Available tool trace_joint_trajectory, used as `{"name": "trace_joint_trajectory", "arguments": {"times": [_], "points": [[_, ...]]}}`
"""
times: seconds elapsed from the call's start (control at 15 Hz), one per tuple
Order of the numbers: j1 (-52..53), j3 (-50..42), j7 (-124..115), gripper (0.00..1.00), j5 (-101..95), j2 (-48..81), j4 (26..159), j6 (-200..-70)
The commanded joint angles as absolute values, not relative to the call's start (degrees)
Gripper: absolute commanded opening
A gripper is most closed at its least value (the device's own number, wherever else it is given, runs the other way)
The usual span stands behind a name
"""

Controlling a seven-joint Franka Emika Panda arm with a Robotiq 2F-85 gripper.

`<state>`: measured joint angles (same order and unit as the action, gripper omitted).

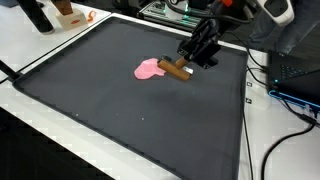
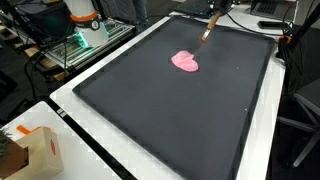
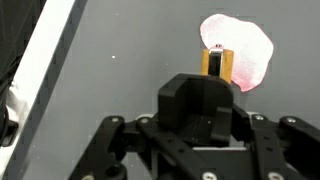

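A flat pink blob (image 1: 148, 68) (image 2: 186, 61) (image 3: 243, 45) lies on the black mat (image 1: 120, 110) (image 2: 180, 120), toward its far side. My gripper (image 1: 202, 48) (image 2: 216, 10) (image 3: 207, 95) is shut on a brown stick-like tool (image 1: 178, 70) (image 2: 207, 30) (image 3: 216, 63). The tool slants down from the jaws, and its brown lower end is beside the pink blob. In the wrist view the gripper's black body hides the held end of the tool.
The mat covers a white table (image 1: 30, 40) (image 2: 110, 165). A cardboard box (image 2: 35, 150) stands on a separate table. Cables (image 1: 285, 95) and a dark device (image 1: 300, 75) lie beside the mat's edge, and a rack with green light (image 2: 75, 45) stands off the table.
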<state>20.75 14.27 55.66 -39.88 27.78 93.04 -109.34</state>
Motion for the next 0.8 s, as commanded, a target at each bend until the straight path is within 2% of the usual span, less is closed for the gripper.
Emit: {"name": "trace_joint_trajectory", "arguments": {"times": [0.0, 0.73], "points": [[21.68, 13.46, 53.63, 0.23, -41.23, 29.47, 90.63, -106.74], [19.63, 12.56, 49.75, 0.23, -37.66, 31.32, 86.66, -104.76]]}}
